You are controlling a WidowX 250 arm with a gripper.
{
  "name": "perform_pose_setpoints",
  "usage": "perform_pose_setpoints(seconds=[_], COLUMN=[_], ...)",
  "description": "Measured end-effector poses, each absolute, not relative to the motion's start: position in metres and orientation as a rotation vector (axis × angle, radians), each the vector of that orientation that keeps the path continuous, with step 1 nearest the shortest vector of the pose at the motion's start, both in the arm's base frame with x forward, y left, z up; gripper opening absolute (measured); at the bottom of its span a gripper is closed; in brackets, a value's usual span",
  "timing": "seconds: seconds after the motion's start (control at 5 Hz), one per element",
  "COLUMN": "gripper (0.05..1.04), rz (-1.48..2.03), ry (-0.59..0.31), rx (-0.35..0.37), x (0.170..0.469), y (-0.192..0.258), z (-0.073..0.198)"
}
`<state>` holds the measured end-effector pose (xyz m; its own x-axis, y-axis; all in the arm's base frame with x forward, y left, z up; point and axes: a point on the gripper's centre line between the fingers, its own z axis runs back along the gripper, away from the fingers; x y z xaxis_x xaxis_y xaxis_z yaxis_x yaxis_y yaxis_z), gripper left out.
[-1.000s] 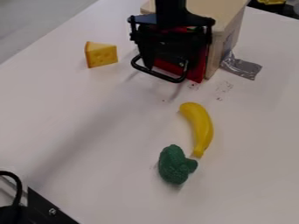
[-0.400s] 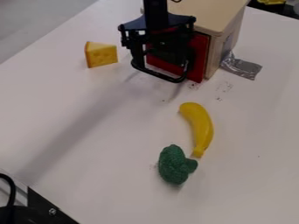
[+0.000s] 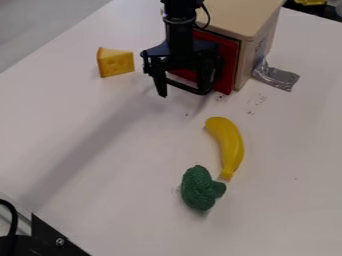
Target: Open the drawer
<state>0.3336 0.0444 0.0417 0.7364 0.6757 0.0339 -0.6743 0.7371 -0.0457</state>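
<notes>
Drawer: red front set against the wooden box, just past 12 o'clock in my camera view. Its black handle projects toward the gripper. The principal fault I foresee is a missed hook: if a fingertip passes in front of the bar instead of behind it, the pull draws nothing. I cannot confirm contact or fingertip depth. A second fault is a pull off the drawer's axis, which could bind the drawer or drag the box.

The drawer front faces about 7 o'clock, which I judge to be the pull direction. Its long axis runs from 10 to 4 o'clock.

Jaws: spread wide, gripping nothing that I can see. Outward from the drawer, tape lies at 4 o'clock, cheese at 9, the banana at 6, and the broccoli beyond it, toward 7.
</notes>
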Motion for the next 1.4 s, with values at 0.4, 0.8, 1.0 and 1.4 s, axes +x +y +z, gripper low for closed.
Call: perform_pose_setpoints(seconds=[0.4, 0.8, 1.0, 1.4], gripper=[0.999, 0.964, 0.678, 0.458], rz=[0.828, 0.883, 0.905, 0.944], ry=[-0.062, -0.079, -0.070, -0.079], rx=[-0.040, -0.057, -0.056, -0.072], x=[0.349, 0.356, 0.355, 0.350], y=[0.055, 0.065, 0.069, 0.068], z=[0.031, 0.036, 0.036, 0.035])
